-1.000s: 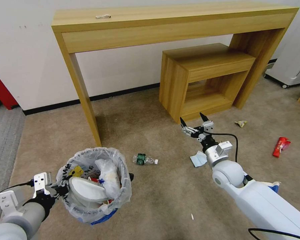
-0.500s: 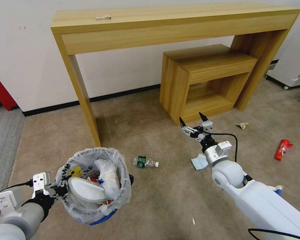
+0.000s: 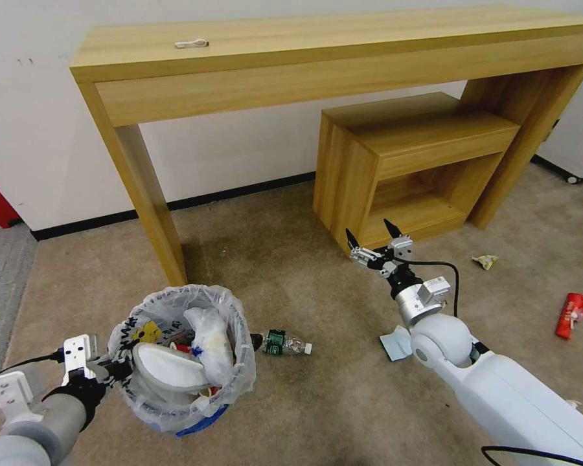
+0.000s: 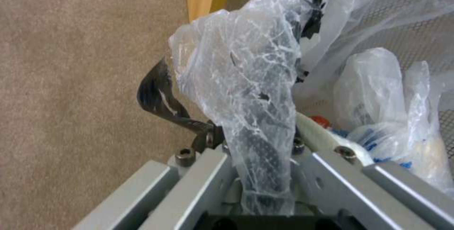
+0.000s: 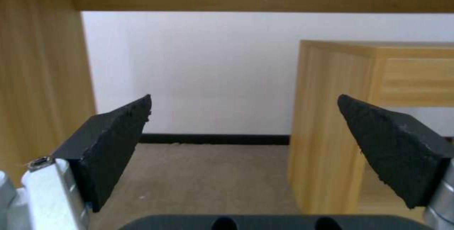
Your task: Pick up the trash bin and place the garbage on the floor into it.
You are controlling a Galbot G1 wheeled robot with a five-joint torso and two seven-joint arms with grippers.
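My left gripper [image 3: 113, 370] grips the trash bin [image 3: 181, 356] by its rim, up off the floor [image 3: 317, 401]. My right gripper [image 3: 371, 243] hangs wide apart. The green-label bottle [image 3: 284, 342] lies just beside the bin; I should reach low and squeeze its middle.

Robot body: glossy white right arm shell with round grey-capped joint, silver wrist collar, looping black cable; right gripper [image 3: 372, 235] with black wedge-shaped pads [image 5: 118, 141]; grey left forearm, left gripper [image 3: 113, 369] with bolted metal plates.
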